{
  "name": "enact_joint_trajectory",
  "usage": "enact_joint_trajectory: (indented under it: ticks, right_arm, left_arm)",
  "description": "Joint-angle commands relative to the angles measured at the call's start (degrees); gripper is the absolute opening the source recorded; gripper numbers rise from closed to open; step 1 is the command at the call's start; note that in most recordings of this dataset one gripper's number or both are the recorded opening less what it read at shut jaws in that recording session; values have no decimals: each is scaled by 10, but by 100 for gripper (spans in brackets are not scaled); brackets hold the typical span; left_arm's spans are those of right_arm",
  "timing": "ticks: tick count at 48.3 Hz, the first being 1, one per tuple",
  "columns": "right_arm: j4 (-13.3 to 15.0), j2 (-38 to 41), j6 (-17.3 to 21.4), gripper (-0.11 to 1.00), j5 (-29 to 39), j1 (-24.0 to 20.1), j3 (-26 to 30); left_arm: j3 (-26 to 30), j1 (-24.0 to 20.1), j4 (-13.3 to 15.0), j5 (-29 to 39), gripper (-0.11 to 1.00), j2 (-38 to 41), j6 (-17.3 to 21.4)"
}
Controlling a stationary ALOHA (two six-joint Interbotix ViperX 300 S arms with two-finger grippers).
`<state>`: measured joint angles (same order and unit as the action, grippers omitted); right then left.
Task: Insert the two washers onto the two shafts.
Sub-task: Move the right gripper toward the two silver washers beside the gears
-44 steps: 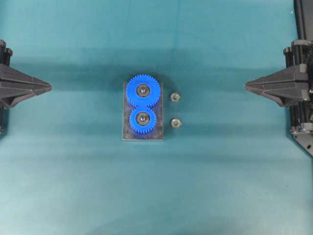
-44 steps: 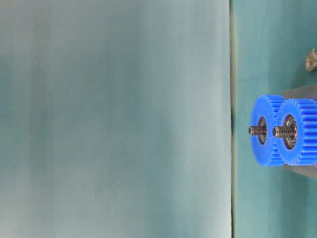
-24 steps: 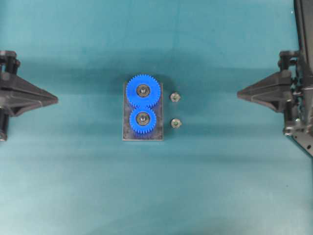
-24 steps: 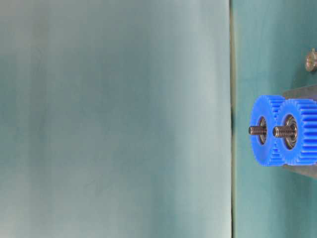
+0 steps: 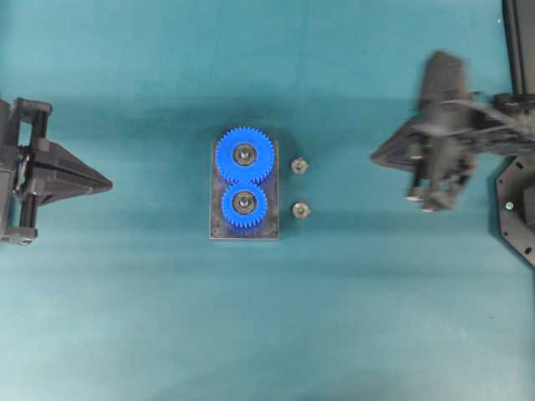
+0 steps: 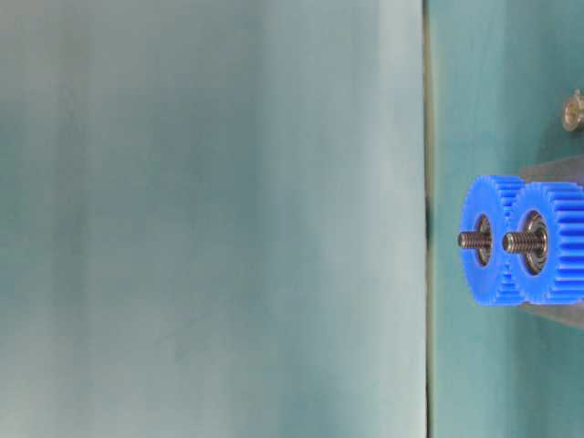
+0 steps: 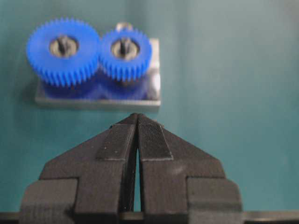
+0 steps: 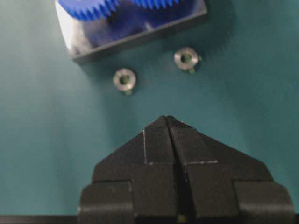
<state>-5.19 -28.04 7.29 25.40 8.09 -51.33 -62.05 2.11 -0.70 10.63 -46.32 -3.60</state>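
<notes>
At table centre, grey metal base plate carrying two blue toothed plastic gears on threaded steel shafts — upright for loading. Beside it, two small silvery washers, loose, ungripped. Left gripper and right gripper closed, empty — well apart from parts.

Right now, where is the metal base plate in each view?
Overhead: base plate centre, under the gears.
Table-level: grey slab edge behind the gears.
Left wrist: upper left, under both gears.
Right wrist: top edge, above the two washers.
Shared landmark: the meshed blue gears.
</notes>
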Motion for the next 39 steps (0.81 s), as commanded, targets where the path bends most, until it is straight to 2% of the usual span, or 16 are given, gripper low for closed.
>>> enact_joint_trajectory:
  ticks: [1, 10, 16, 19, 24, 31, 34, 36, 39]
  right_arm:
    - [14, 45, 2, 1, 1, 2, 35]
    - [44, 135, -19, 1, -4, 4, 82]
    - [47, 182, -52, 1, -1, 11, 107]
    - [47, 202, -64, 5, 2, 12, 121]
    - [47, 234, -79, 25, 8, 20, 144]
    - [47, 272, -89, 69, 21, 31, 173]
    - [47, 287, -93, 85, 22, 31, 183]
    - [47, 296, -96, 90, 22, 31, 187]
    - [47, 310, -98, 88, 22, 30, 194]
  left_arm:
    - [15, -1, -1, 0, 0, 4, -1]
    - [11, 0, -2, 5, 0, 8, -1]
    - [11, 2, -1, 18, 0, 10, -4]
    - [12, 2, -1, 23, 0, 9, -4]
    - [11, 3, -1, 25, 0, 9, -4]
    - [11, 3, -1, 25, 0, 8, -4]
    - [11, 3, -1, 25, 0, 8, -4]
    - [10, 3, -2, 25, 0, 9, -4]
    - [9, 3, -1, 25, 0, 10, -4]
